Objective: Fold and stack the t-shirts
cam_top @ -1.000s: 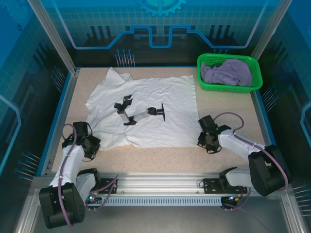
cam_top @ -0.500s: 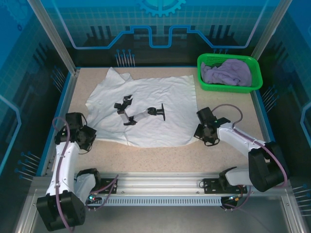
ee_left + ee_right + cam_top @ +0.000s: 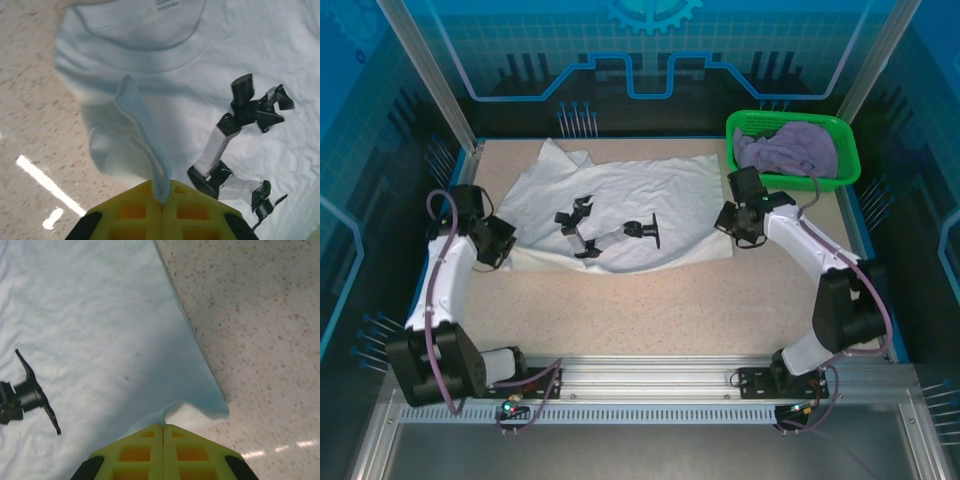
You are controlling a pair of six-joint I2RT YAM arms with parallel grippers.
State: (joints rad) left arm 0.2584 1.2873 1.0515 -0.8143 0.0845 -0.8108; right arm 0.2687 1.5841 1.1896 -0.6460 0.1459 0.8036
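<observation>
A white t-shirt (image 3: 630, 195) with black prints lies spread on the table, its near hem lifted and carried toward the back. My left gripper (image 3: 503, 243) is shut on the shirt's near left edge; in the left wrist view a fold of white cloth (image 3: 145, 145) runs into the closed yellow fingers (image 3: 125, 212). My right gripper (image 3: 727, 222) is shut on the near right corner, where the cloth (image 3: 170, 415) is pinched between its fingers (image 3: 195, 452). A pale lavender cloth (image 3: 788, 148) sits bunched in the green basket (image 3: 790, 180).
The green mesh basket stands at the back right corner, just behind my right gripper. Bare speckled tabletop (image 3: 650, 310) stretches between the shirt and the arm bases. Blue-edged walls close in the table on the left and right.
Both arms have swung away from the near edge toward the back, dragging the shirt's near hem with them. The right gripper closed on the cloth during this time.
</observation>
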